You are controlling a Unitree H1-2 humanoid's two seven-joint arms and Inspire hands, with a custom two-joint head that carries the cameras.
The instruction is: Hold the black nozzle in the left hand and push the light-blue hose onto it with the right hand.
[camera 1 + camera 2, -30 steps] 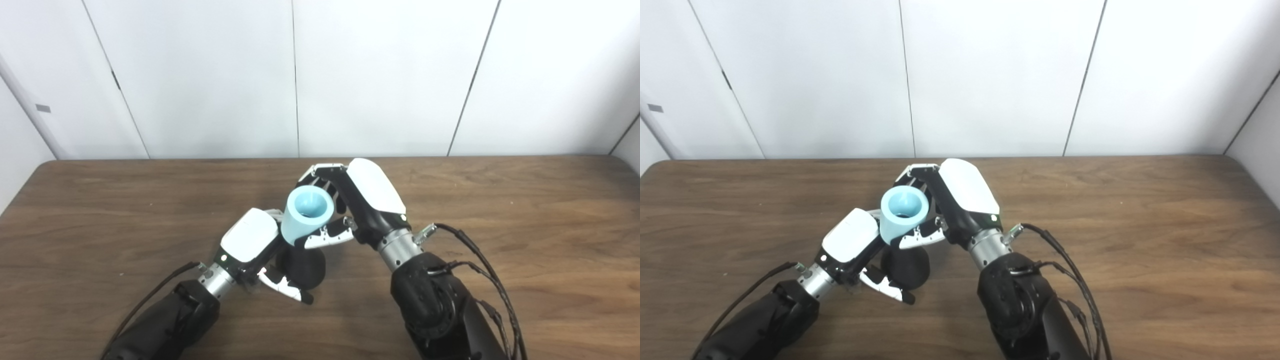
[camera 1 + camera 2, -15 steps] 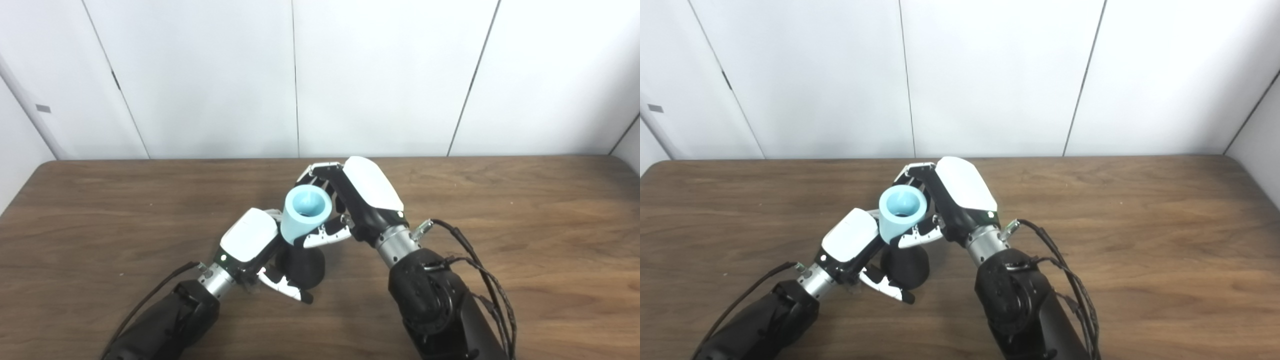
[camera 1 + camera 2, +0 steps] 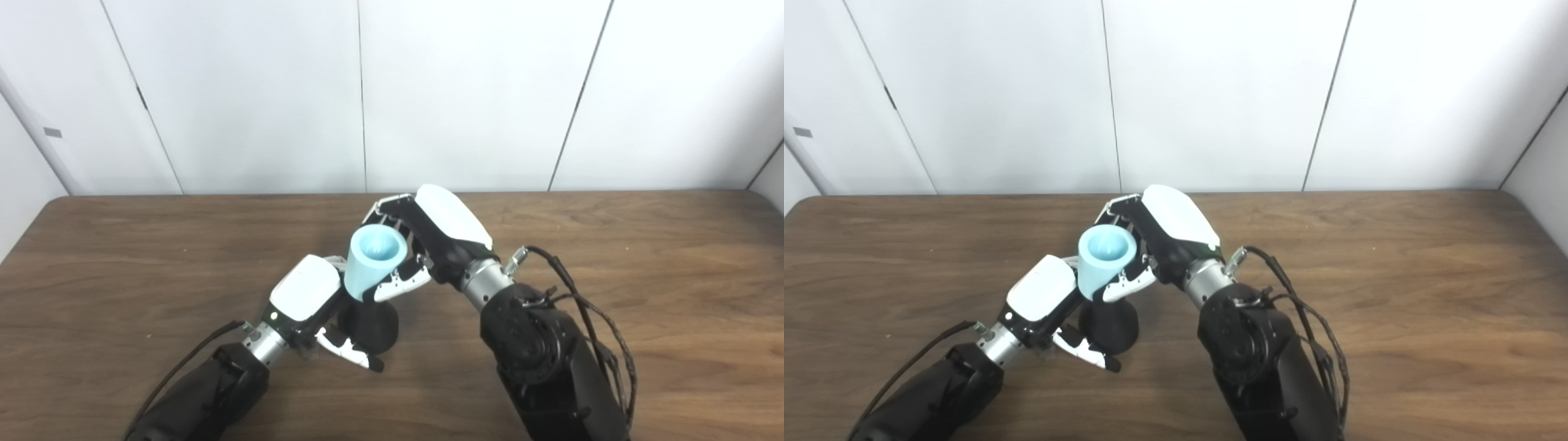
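Near the middle of the brown wooden table (image 3: 122, 245), both hands meet over one small assembly. Left hand (image 3: 306, 297) is wrapped around the black nozzle (image 3: 367, 324), fingers closed on it from the left, thumb lying low in front, the nozzle's wide dark base just above or on the tabletop, hard to say which. Right hand (image 3: 429, 245) comes in from the right and grips the light-blue hose (image 3: 372, 260), fingers curled behind it and the thumb pressed against its lower side. Hose sits directly on top of the nozzle, its lower end touching the black piece, and tilts slightly, open mouth facing up toward the cameras. How deep the nozzle goes inside is hidden. White wall panels (image 3: 245, 92) stand behind the table.
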